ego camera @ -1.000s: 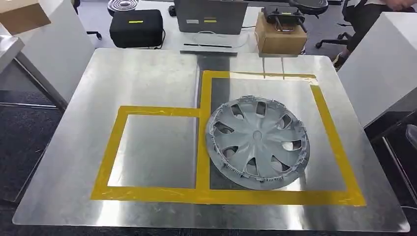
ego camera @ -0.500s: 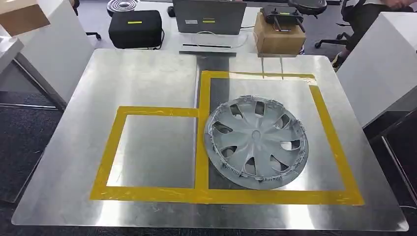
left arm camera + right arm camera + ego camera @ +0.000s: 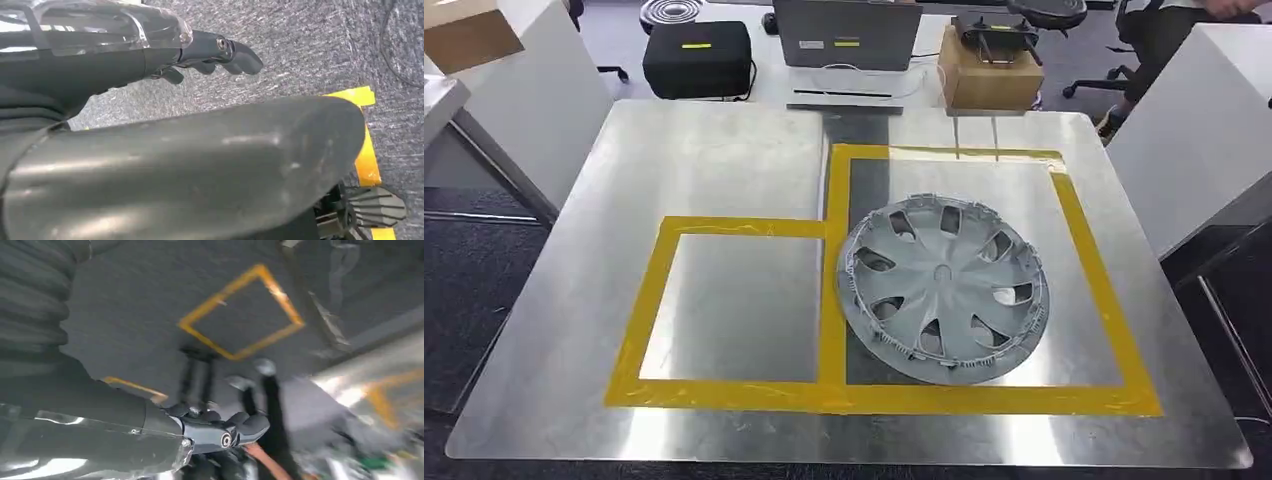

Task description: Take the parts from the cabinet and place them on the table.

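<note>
Both arms are hanging low. The left hand (image 3: 220, 55) and the right hand (image 3: 225, 430) are holding nothing, fingers curling loosely.

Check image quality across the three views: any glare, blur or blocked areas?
Head view: sharp; the metal table shows soft glare patches, the grey wheel cover reads clearly inside the yellow tape. Left wrist view: the left hand is in focus, a large dark curved surface blocks much of the carpet. Right wrist view: motion blur, worst toward the bright streaked side; the right hand is fairly sharp.
</note>
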`<action>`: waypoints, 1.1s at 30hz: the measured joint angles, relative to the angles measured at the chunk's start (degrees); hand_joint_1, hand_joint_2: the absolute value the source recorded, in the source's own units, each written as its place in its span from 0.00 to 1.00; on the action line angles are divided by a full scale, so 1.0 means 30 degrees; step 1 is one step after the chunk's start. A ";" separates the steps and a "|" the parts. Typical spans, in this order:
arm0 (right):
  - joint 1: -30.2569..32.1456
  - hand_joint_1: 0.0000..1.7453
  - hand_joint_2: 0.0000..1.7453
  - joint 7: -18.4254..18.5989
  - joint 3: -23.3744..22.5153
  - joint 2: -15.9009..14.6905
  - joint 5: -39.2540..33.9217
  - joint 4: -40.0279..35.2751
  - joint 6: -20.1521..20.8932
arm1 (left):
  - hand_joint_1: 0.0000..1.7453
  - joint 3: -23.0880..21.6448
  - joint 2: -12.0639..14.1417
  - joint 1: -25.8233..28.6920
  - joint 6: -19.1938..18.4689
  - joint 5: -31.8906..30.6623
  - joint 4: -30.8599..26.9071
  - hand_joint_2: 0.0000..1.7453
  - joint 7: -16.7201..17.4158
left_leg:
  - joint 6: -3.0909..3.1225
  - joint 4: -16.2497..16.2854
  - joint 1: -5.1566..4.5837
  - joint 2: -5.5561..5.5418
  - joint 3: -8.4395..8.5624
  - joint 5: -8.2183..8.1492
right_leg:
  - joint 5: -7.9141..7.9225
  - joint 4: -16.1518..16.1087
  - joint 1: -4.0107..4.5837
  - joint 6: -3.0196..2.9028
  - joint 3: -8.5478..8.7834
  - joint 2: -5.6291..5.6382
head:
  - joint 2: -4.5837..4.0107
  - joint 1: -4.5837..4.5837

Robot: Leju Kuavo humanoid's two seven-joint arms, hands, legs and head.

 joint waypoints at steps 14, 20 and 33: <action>-0.3380 0.00 1.00 -0.2163 0.3386 0.4070 -0.1428 1.0762 0.0349 | 0.00 0.0000 0.0036 -0.0111 0.0313 0.0058 0.0000 0.00 0.0247 | -0.0015 -0.0016 0.0073 0.0388 0.0019 -0.0012 | 0.0019 0.0047 0.0014 -0.0001 -0.0024 0.0220 | 0.0000 -0.0022; -0.3820 0.00 0.00 -0.2273 0.4982 0.6096 -0.1324 1.3306 0.2848 | 0.00 0.0000 0.0073 -0.0191 0.0364 -0.0124 0.0000 0.00 0.0226 | -0.0017 -0.0016 0.0055 0.0414 0.0035 -0.0011 | 0.0026 0.0066 0.0020 -0.0012 -0.0031 0.0242 | 0.0000 -0.0015; -0.4048 0.00 0.00 -0.4233 0.6847 0.9535 -0.1325 1.5602 0.6464 | 0.00 0.0000 0.0168 -0.0201 0.0364 -0.0430 0.0000 0.00 -0.0109 | -0.0018 -0.0017 0.0056 0.0452 0.0041 -0.0011 | 0.0026 0.0079 0.0016 -0.0015 -0.0030 0.0258 | 0.0000 -0.0015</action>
